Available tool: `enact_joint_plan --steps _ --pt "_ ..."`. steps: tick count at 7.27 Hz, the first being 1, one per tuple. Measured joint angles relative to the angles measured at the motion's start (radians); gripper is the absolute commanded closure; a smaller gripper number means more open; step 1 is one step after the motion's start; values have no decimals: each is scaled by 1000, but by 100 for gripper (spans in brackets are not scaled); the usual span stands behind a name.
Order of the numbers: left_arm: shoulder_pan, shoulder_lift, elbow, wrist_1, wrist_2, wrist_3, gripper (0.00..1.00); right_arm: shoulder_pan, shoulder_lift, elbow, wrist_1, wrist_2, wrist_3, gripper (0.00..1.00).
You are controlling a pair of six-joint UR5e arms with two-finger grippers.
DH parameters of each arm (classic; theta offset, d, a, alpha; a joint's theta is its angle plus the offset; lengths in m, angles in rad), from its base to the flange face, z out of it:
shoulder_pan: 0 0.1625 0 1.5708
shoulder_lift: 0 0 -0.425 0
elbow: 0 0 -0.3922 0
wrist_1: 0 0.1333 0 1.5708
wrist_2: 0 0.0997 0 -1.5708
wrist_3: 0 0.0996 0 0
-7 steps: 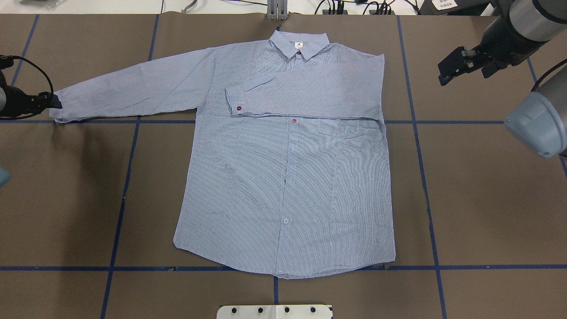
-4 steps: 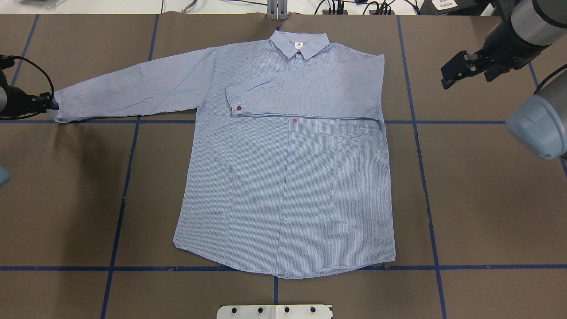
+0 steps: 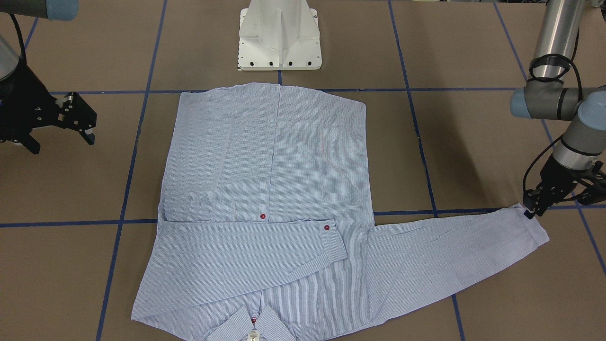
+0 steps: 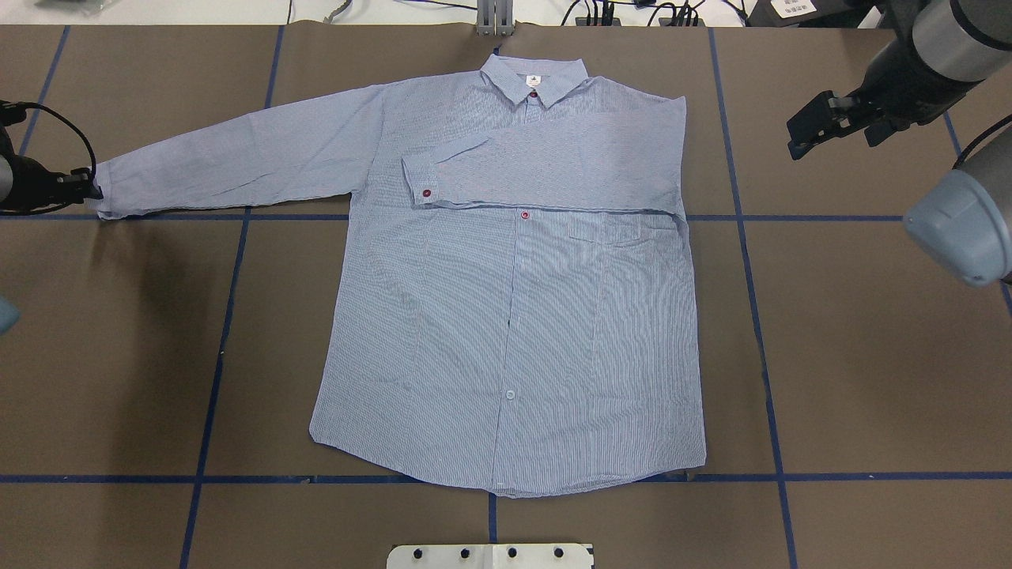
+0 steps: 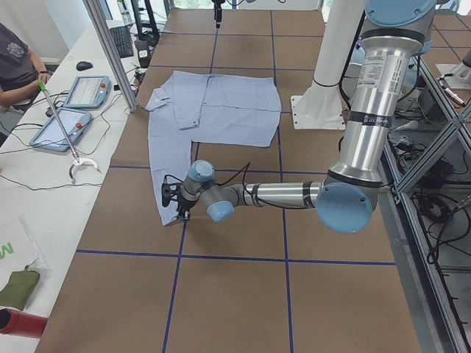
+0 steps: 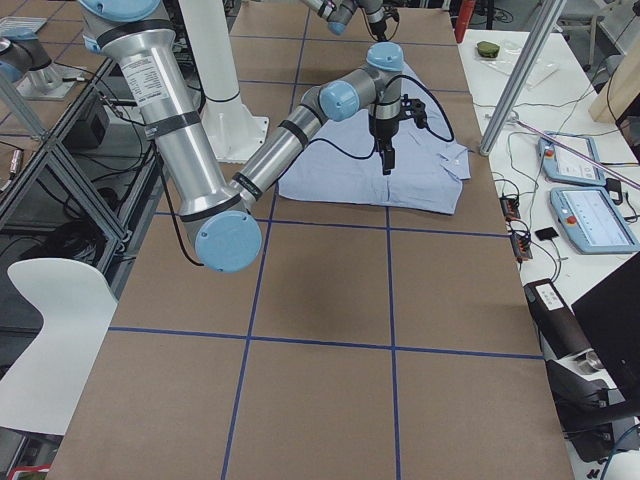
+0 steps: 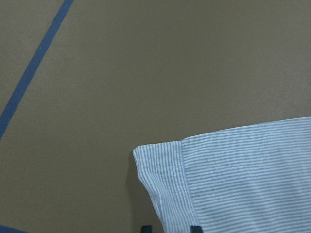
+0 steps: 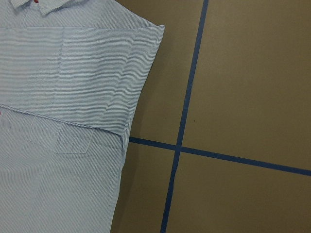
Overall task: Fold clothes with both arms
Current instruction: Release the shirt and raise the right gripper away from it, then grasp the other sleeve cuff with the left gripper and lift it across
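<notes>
Shirt (image 4: 506,316): it lies face up and flat in the middle of the bench (image 4: 870,356), with its collar (image 4: 534,79) on the side away from the robot and its hem towards the robot. One sleeve (image 4: 545,170) is folded across the chest and covers the button row there. Red buttons at the neck, on the cuff and just under the fold show. The other sleeve (image 4: 237,162) stretches straight out towards the robot's left.

In the front-facing view the bottom edge cuts off the collar.

The left gripper (image 3: 529,212) sits low at the end of the stretched sleeve, touching the cuff (image 7: 165,184). Its wrist view shows just two dark fingertips (image 7: 146,227) at the bottom edge, a little apart, with the cuff corner lying between them. I cannot tell whether they pinch the cloth. In the overhead view the frame edge hides most of this arm.

The right gripper (image 4: 830,141) hangs in the air beside the folded shoulder, well apart from the cloth, its jaws spread wide and holding nothing. Its wrist view looks down on the folded edge and the chest pocket (image 8: 73,143).

Blue tape lines (image 4: 759,316) cross the brown bench, and one runs under the shirt. The white base (image 3: 279,35) stands near the hem.
</notes>
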Motion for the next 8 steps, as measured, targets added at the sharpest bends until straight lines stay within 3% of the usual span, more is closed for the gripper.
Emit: enact_joint_plan --steps 1,2,3,8 --pt "2 0 3 0 0 0 78 0 0 1 0 0 0 0" --pt "4 -1 4 0 0 0 96 0 0 1 0 0 0 0" --pt "5 -1 4 0 1 -1 100 0 0 1 0 0 0 0" --pt "4 -6 -80 36 -35 0 100 0 -20 7 1 1 4 0"
